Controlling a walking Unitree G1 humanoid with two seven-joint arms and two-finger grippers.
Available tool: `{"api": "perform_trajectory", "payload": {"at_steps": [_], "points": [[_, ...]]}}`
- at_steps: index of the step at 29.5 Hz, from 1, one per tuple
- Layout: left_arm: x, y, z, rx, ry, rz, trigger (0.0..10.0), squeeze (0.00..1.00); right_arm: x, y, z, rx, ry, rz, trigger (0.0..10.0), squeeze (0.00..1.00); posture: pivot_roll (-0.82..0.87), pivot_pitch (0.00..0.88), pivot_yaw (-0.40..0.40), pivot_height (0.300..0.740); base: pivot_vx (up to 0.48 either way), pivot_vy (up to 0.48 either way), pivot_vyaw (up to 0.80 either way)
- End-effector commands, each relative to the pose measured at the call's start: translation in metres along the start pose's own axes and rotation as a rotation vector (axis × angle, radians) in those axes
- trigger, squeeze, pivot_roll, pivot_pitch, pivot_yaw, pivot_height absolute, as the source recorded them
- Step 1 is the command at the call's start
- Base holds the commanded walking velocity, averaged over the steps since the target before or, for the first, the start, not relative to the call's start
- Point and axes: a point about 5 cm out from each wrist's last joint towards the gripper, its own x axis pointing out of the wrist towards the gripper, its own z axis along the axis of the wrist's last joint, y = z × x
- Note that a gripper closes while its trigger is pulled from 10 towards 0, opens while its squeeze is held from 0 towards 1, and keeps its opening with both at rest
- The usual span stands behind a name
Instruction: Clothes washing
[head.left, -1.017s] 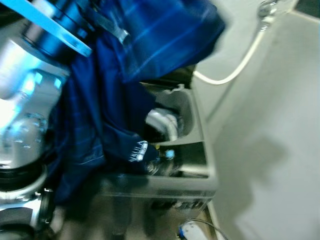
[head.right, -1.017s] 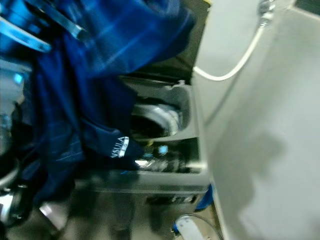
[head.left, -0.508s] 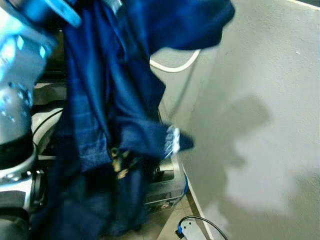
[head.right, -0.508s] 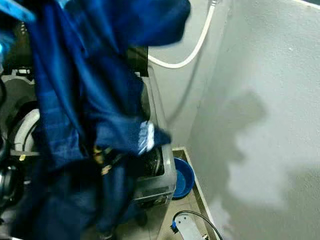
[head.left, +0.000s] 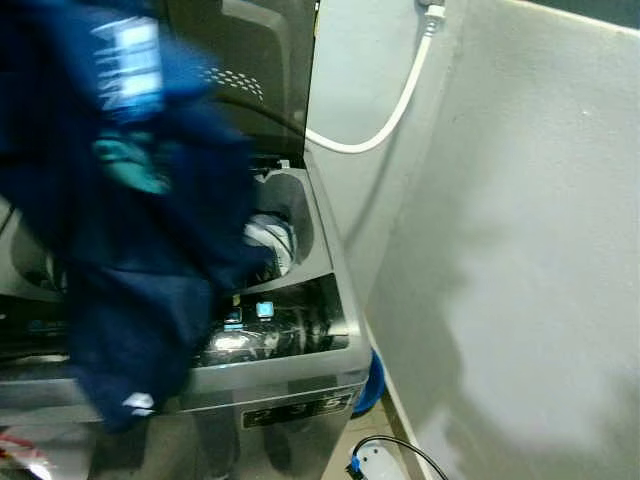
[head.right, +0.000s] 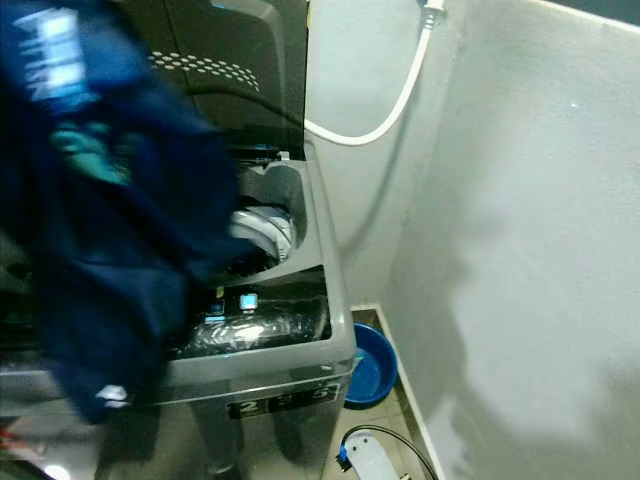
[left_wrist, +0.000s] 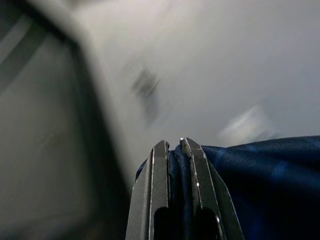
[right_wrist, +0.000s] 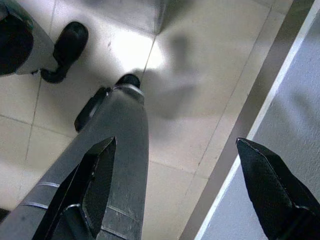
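Observation:
A dark blue garment (head.left: 130, 230) hangs blurred in front of me on the left, over a grey top-loading washing machine (head.left: 300, 370). The machine's lid (head.left: 250, 70) stands raised, and its drum opening (head.left: 270, 240) shows something pale inside. My left gripper (left_wrist: 172, 147) is shut on a fold of the blue garment (left_wrist: 260, 170), pinched between its fingers. My right gripper (right_wrist: 175, 170) hangs open over the tiled floor (right_wrist: 200, 75) beside my own leg (right_wrist: 110, 150).
A grey wall (head.left: 520, 250) runs close along the right. A white hose (head.left: 390, 110) curves down it to the machine. A blue basin (head.right: 370, 365) and a white power strip (head.left: 375, 465) lie on the floor by the machine's right corner.
The view has swung, so the machine's open top now sits in front. The blue garment has moved to the left and higher in the picture.

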Motion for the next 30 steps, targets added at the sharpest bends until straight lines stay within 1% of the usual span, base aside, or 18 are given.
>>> {"api": "perform_trajectory", "payload": {"at_steps": [1, 3, 4, 7, 8, 9, 10, 12, 13, 15, 17, 18, 19, 21, 23, 25, 26, 30], "points": [[-0.003, 0.007, -0.007, 0.012, 0.023, 0.035, 10.0, 0.00, 0.000, -0.001, -0.002, 0.016, 0.007, -0.006, 10.0, 0.00, 0.29, 0.000, -0.093, 0.740, 0.000, 0.000, 0.00], [-0.024, -0.016, -0.040, -0.065, 0.107, -0.050, 10.0, 0.00, 0.000, -0.002, -0.005, 0.020, 0.013, -0.005, 10.0, 0.00, 0.29, 0.000, -0.095, 0.740, 0.000, 0.000, 0.00], [-0.024, -0.016, -0.040, -0.065, 0.107, -0.050, 10.0, 0.00, 0.000, -0.002, -0.005, 0.020, 0.013, -0.005, 10.0, 0.00, 0.29, 0.000, -0.095, 0.740, 0.000, 0.000, 0.00], [-0.086, -0.092, -0.084, -0.245, 0.221, -0.333, 10.0, 0.00, -0.001, -0.002, -0.009, 0.020, 0.021, -0.004, 10.0, 0.00, 0.28, 0.000, -0.097, 0.740, 0.000, 0.000, 0.00], [-0.086, -0.092, -0.084, -0.245, 0.221, -0.333, 10.0, 0.00, -0.001, -0.002, -0.009, 0.020, 0.021, -0.004, 10.0, 0.00, 0.28, 0.000, -0.097, 0.740, 0.000, 0.000, 0.00], [-0.114, -0.123, -0.091, -0.300, 0.249, -0.443, 10.0, 0.00, -0.001, -0.003, -0.010, 0.019, 0.022, -0.004, 10.0, 0.00, 0.28, 0.000, -0.099, 0.740, 0.000, 0.000, 0.00], [-0.114, -0.123, -0.091, -0.300, 0.249, -0.443, 10.0, 0.00, -0.001, -0.003, -0.010, 0.019, 0.022, -0.004, 10.0, 0.00, 0.28, 0.000, -0.099, 0.740, 0.000, 0.000, 0.00], [-0.160, -0.171, -0.087, -0.428, 0.271, -0.598, 10.0, 0.00, -0.001, -0.004, -0.011, 0.016, 0.024, -0.006, 10.0, 0.00, 0.28, 0.000, -0.103, 0.740, 0.000, 0.000, 0.00], [-0.160, -0.171, -0.087, -0.428, 0.271, -0.598, 10.0, 0.00, -0.001, -0.004, -0.011, 0.016, 0.024, -0.006, 10.0, 0.00, 0.28, 0.000, -0.103, 0.740, 0.000, 0.000, 0.00], [-0.189, -0.201, -0.069, -0.580, 0.253, -0.715, 10.0, 0.00, -0.001, -0.004, -0.011, 0.012, 0.025, -0.006, 10.0, 0.00, 0.28, 0.000, -0.103, 0.740, 0.000, 0.000, 0.00], [-0.189, -0.201, -0.069, -0.580, 0.253, -0.715, 10.0, 0.00, -0.001, -0.004, -0.011, 0.012, 0.025, -0.006, 10.0, 0.00, 0.28, 0.000, -0.103, 0.740, 0.000, 0.000, 0.00], [-0.199, -0.211, -0.056, -0.661, 0.232, -0.780, 10.0, 0.00, -0.001, -0.005, -0.011, 0.010, 0.025, -0.007, 10.0, 0.00, 0.28, 0.000, -0.104, 0.740, 0.000, 0.000, 0.00], [-0.199, -0.211, -0.056, -0.661, 0.232, -0.780, 10.0, 0.00, -0.001, -0.005, -0.011, 0.010, 0.025, -0.007, 10.0, 0.00, 0.28, 0.000, -0.104, 0.740, 0.000, 0.000, 0.00], [-0.216, -0.222, -0.037, -0.780, 0.198, -0.879, 10.0, 0.00, -0.001, -0.005, -0.010, 0.007, 0.025, -0.007, 10.0, 0.00, 0.27, 0.000, -0.103, 0.740, 0.000, 0.000, 0.00], [-0.230, -0.225, -0.030, -0.843, 0.199, -0.938, 10.0, 0.00, -0.001, -0.004, -0.011, 0.004, 0.028, -0.006, 10.0, 0.00, 0.28, 0.000, -0.104, 0.740, 0.000, 0.000, 0.00], [-0.230, -0.225, -0.030, -0.843, 0.199, -0.938, 10.0, 0.00, -0.001, -0.004, -0.011, 0.004, 0.028, -0.006, 10.0, 0.00, 0.28, 0.000, -0.104, 0.740, 0.000, 0.000, 0.00], [-0.243, -0.227, -0.031, -0.838, 0.229, -0.961, 10.0, 0.00, -0.001, -0.004, -0.012, 0.003, 0.031, -0.006, 10.0, 0.00, 0.28, 0.000, -0.101, 0.740, 0.000, 0.000, 0.00], [-0.250, -0.228, -0.035, -0.838, 0.268, -0.943, 10.0, 0.00, -0.001, -0.004, -0.013, 0.003, 0.031, -0.006, 10.0, 0.00, 0.27, 0.000, -0.099, 0.740, 0.000, 0.000, 0.00]]}}
